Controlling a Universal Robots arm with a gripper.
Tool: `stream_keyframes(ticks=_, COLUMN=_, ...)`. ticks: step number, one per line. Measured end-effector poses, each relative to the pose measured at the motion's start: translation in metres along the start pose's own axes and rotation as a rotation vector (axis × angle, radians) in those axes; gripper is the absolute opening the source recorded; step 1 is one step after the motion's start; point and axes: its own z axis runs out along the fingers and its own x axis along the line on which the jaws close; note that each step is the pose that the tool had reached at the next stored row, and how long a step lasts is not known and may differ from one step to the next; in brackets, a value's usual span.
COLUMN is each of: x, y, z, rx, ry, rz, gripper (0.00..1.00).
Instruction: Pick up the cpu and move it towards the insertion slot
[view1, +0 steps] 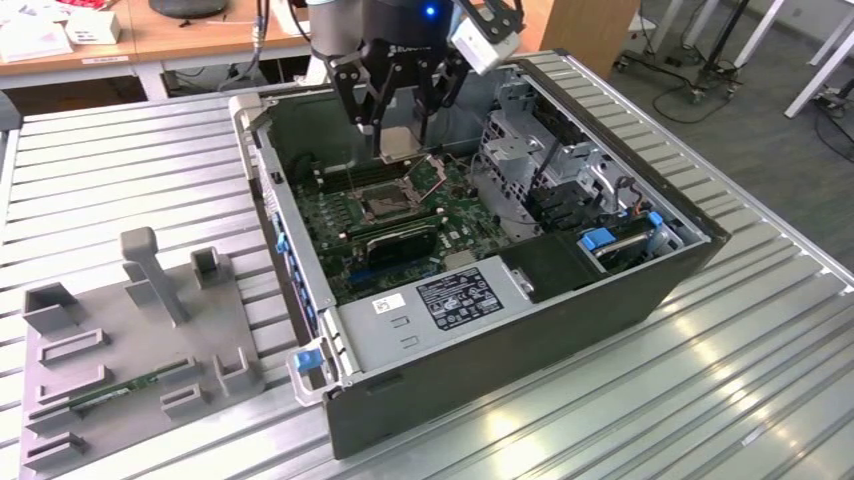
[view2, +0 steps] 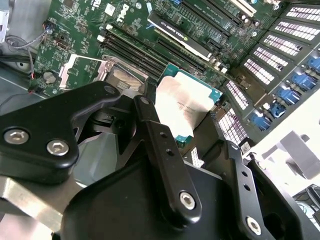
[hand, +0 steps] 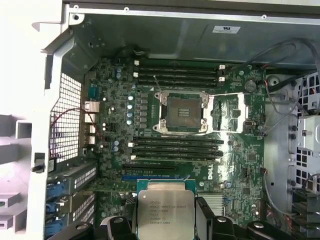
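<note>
First wrist view, pincer (hand: 166, 220) gripping cpu (hand: 164, 207) flat, insertion slot (hand: 181, 112) beyond.

Open PC case (view1: 561, 290) lying on the ribbed metal counter (view1: 134, 170). End effector (view1: 398, 140) hanging inside it, fingers clamped on the cpu (view1: 398, 146), just above the green motherboard (view1: 387, 225). Insertion slot (view1: 378, 204) right below, silver frame, dark middle. Grey fixture plate (view1: 134, 350) off to the exterior view's left, with a green memory stick (view1: 114, 392) lying in it.

bench: ribbed metal table (view1: 747, 400) | behind: wooden desk (view1: 200, 35) | floor: grey carpet (view1: 747, 120)
</note>
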Motion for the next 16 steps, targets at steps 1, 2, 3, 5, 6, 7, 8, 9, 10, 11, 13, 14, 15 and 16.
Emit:
stream_keyframes(ticks=1, x=-0.0001, y=0.0003, z=0.0000, rx=0.0000, ry=0.0000, rz=0.000, gripper=0.55)
stream_keyframes(ticks=2, x=-0.0002, y=0.0006, z=0.0000, rx=0.0000, ry=0.0000, rz=0.000, gripper=0.55)
stream_keyframes(ticks=3, x=-0.0003, y=0.0009, z=0.0001, rx=0.0000, ry=0.0000, rz=0.000, gripper=0.55)
stream_keyframes(ticks=5, x=-0.0004, y=0.0013, z=0.0000, rx=0.0000, ry=0.0000, rz=0.000, gripper=0.55)
stream_keyframes(ticks=6, x=-0.0008, y=0.0026, z=0.0001, rx=0.0000, ry=0.0000, rz=0.000, gripper=0.55)
stream_keyframes(ticks=7, x=-0.0010, y=0.0037, z=0.0001, rx=0.0000, ry=0.0000, rz=0.000, gripper=0.55)
stream_keyframes(ticks=8, x=-0.0010, y=0.0038, z=0.0001, rx=0.0000, ry=0.0000, rz=0.000, gripper=0.55)
stream_keyframes(ticks=9, x=-0.0010, y=0.0040, z=0.0001, rx=0.0000, ry=0.0000, rz=0.000, gripper=0.55)
stream_keyframes(ticks=10, x=-0.0010, y=0.0042, z=0.0002, rx=0.0000, ry=0.0001, rz=0.000, gripper=0.55)
stream_keyframes(ticks=11, x=-0.0010, y=0.0044, z=0.0002, rx=-0.0001, ry=0.0001, rz=0.000, gripper=0.55)
stream_keyframes(ticks=13, x=-0.0010, y=0.0050, z=0.0002, rx=-0.0005, ry=0.0000, rz=0.000, gripper=0.55)
stream_keyframes(ticks=14, x=-0.0010, y=0.0053, z=0.0002, rx=-0.0007, ry=0.0000, rz=0.000, gripper=0.55)
stream_keyframes(ticks=15, x=-0.0010, y=0.0056, z=0.0003, rx=-0.0012, ry=-0.0001, rz=0.000, gripper=0.55)
stream_keyframes(ticks=16, x=-0.0010, y=0.0060, z=0.0003, rx=-0.0015, ry=-0.0001, rz=0.000, gripper=0.55)
